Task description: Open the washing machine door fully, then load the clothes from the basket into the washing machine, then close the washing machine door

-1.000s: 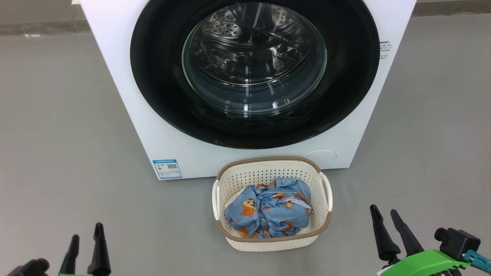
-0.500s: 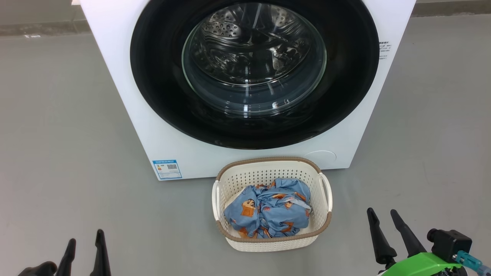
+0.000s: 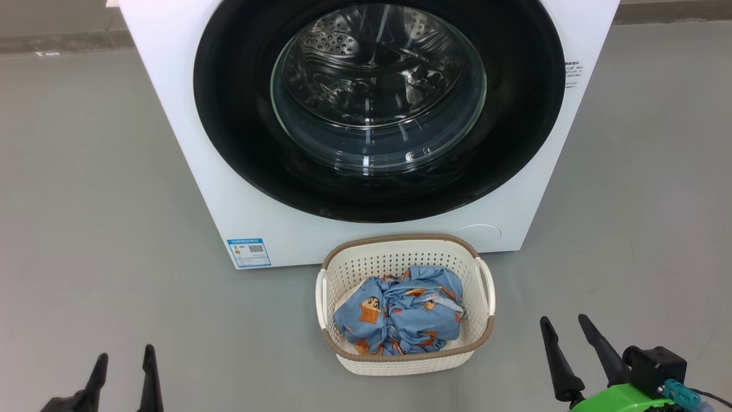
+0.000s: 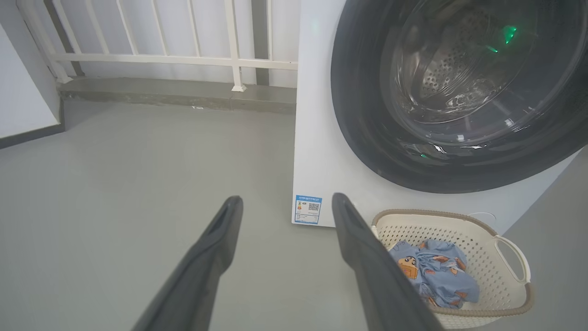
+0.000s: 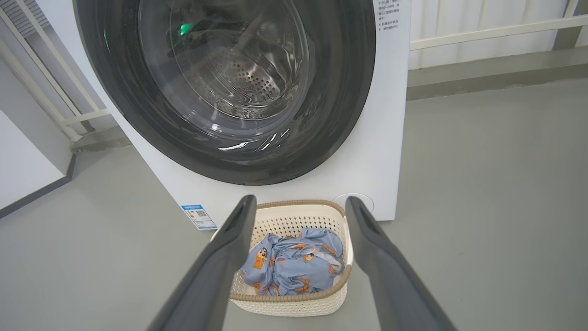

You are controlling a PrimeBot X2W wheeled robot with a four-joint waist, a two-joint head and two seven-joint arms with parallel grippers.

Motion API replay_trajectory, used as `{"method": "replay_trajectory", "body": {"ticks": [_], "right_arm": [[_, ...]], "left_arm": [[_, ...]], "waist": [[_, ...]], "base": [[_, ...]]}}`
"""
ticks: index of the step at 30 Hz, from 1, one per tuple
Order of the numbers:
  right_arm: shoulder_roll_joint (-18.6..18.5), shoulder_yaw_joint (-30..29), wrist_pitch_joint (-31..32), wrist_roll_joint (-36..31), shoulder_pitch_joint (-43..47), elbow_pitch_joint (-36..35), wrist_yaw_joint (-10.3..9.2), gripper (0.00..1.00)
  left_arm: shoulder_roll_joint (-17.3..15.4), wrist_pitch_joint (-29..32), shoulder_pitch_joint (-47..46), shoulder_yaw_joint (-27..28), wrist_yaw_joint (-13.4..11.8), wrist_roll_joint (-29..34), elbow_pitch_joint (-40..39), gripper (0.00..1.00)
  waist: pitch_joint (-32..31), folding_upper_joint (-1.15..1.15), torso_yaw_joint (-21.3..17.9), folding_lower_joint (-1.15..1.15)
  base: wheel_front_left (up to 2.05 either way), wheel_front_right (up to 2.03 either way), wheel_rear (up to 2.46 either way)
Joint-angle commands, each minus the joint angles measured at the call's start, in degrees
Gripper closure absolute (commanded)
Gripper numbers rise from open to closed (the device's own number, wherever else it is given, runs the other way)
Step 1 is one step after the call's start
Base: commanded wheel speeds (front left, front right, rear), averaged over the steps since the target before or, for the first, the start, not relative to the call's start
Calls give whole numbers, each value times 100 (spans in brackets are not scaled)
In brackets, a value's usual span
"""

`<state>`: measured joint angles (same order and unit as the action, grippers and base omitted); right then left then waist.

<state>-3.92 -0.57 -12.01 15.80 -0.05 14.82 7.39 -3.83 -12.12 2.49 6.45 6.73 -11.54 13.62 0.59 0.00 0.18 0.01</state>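
On the grey floor (image 3: 86,171), the door (image 3: 240,114) stood shut and the clothes (image 3: 400,315) lay in the basket (image 3: 400,363): no step was done yet. The left gripper (image 3: 126,351) and right gripper (image 3: 563,318) gaped empty.

The head view's lower edge cuts off the base of my left claw (image 3: 126,352); I cannot read the tiny label (image 3: 249,252) print

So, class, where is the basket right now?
In the head view, the basket sits on the floor at centre, directly before the washing machine, below its door.
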Motion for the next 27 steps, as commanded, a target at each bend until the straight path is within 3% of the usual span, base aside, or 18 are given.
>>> {"method": "replay_trajectory", "body": {"ticks": [1,13,27], "right_arm": [[-74,153,-96,-189,-93,-167,9,0],[-81,208,-297,-1002,-79,-303,10,0],[-71,185,-298,-1009,-79,-349,10,0]], "left_arm": [[-126,-84,-73,207,-23,169,-153,0],[-159,-286,-58,283,-4,1021,-245,0],[-148,-287,-61,337,18,1020,-253,0]], "waist": [[2,0,-1,0],[13,0,3,0],[27,0,8,0]], "base": [[0,0,0],[0,0,0],[0,0,0]]}}
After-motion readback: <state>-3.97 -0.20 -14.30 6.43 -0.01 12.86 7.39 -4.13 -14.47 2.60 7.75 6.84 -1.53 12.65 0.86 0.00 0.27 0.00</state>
